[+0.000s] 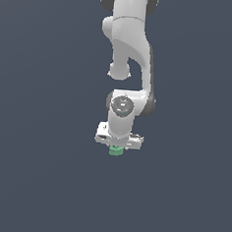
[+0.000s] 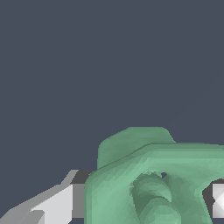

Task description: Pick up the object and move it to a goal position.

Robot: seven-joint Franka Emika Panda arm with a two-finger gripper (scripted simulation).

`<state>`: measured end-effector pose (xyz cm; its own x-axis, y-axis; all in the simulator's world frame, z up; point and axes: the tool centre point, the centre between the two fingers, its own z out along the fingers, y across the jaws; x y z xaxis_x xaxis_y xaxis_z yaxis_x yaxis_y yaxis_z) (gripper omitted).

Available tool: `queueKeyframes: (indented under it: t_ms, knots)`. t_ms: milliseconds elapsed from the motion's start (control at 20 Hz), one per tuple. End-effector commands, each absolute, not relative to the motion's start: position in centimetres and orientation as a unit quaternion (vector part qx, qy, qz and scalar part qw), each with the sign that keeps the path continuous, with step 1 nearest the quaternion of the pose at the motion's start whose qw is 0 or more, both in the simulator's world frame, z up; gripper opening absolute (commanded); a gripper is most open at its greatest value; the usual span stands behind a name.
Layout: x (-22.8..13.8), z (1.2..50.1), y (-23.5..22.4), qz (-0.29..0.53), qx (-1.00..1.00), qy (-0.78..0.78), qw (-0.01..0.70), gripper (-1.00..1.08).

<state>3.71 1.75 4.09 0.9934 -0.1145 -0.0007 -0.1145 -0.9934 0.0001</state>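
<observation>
Jaws closed onto the green block [image 2: 153,183], one finger [image 2: 57,205] pressed to one flank and a second to the opposite flank in the wrist view. Fills much of that view, rounded lobe and recessed ribbed hollow facing the camera; long axis across the fingers. Seen from outside as a small green lump [image 1: 115,150] directly under the gripper [image 1: 117,146], white Panda arm [image 1: 129,50] hanging above. Beyond, plain dark slate-blue ground [image 1: 34,180], featureless. No legible writing anywhere.

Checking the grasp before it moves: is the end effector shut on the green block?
Shut on it, apparently: the green block fills the space between the end effector's fingers in the wrist view.
</observation>
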Motion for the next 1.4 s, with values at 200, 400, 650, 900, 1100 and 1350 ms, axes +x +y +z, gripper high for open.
queueKeyframes:
  t_ms: [200,400,650,900,1100,1350]
  knots:
    - [3.7,4.1,1.7,0.000,0.998,-0.057,0.000,-1.00]
    - [3.8,4.1,1.7,0.000,0.998,-0.058,0.000,-1.00]
    - [4.1,4.7,1.7,0.000,0.998,-0.058,0.000,-1.00]
    - [5.3,6.5,1.7,0.000,0.998,-0.058,0.000,-1.00]
    - [6.6,8.6,1.6,0.000,0.998,-0.058,0.000,-1.00]
    - [8.7,11.9,1.5,0.000,0.998,-0.058,0.000,-1.00]
